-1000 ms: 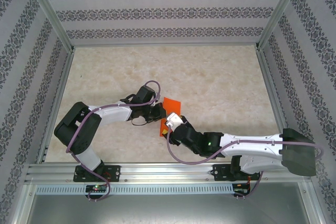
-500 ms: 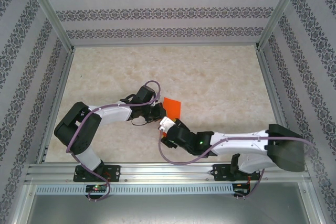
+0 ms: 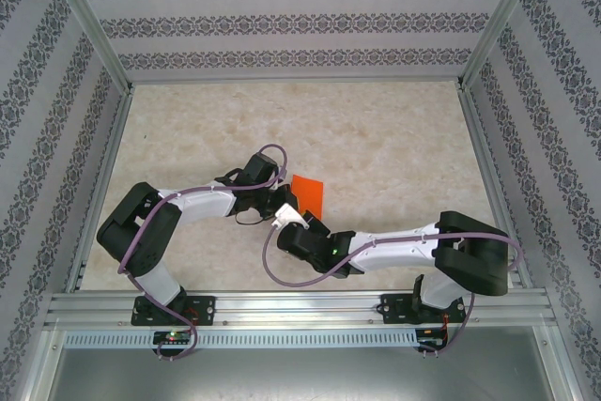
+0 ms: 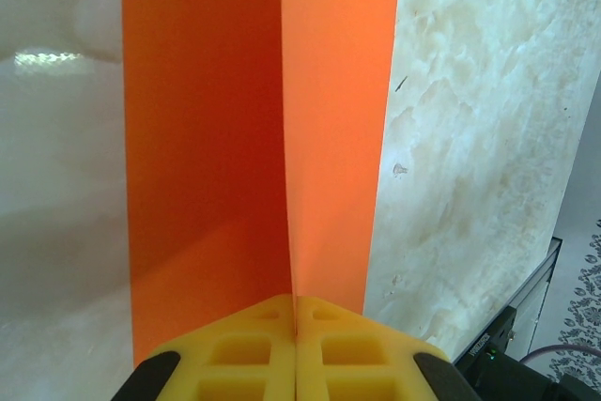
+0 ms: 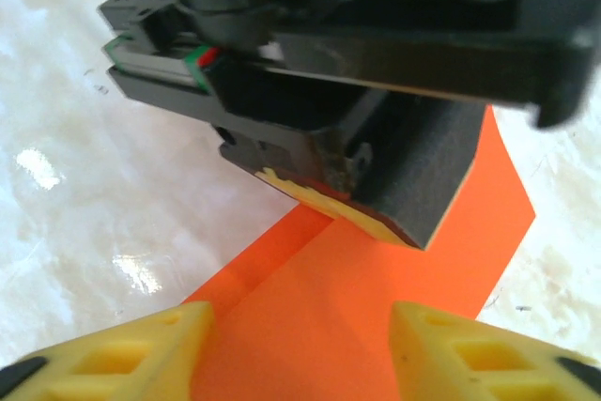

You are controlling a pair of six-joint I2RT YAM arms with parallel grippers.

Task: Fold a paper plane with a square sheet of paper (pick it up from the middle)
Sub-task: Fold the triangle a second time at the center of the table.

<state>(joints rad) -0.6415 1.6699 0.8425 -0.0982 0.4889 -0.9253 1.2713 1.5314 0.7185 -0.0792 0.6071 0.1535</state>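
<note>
The left gripper has its yellow pads pressed flat together, and the centre crease of the orange paper runs straight down into the seam between them, so we read it as clamped on the paper. From there two panels rise towards 12 o'clock, the left one in shadow and the right one brighter, and both are cut off by the top of the frame.

The right gripper has its yellow fingers well apart, at 7 and 5 o'clock, with the paper spread between them. We cannot tell whether they touch it.

In the top view the paper pokes out at 2 o'clock from the two wrists. These meet over its near end and hide it. We cannot make out the paper's full outline in any view.

The table is glossy, cream and marbled. Patterned walls and a metal frame enclose it.
</note>
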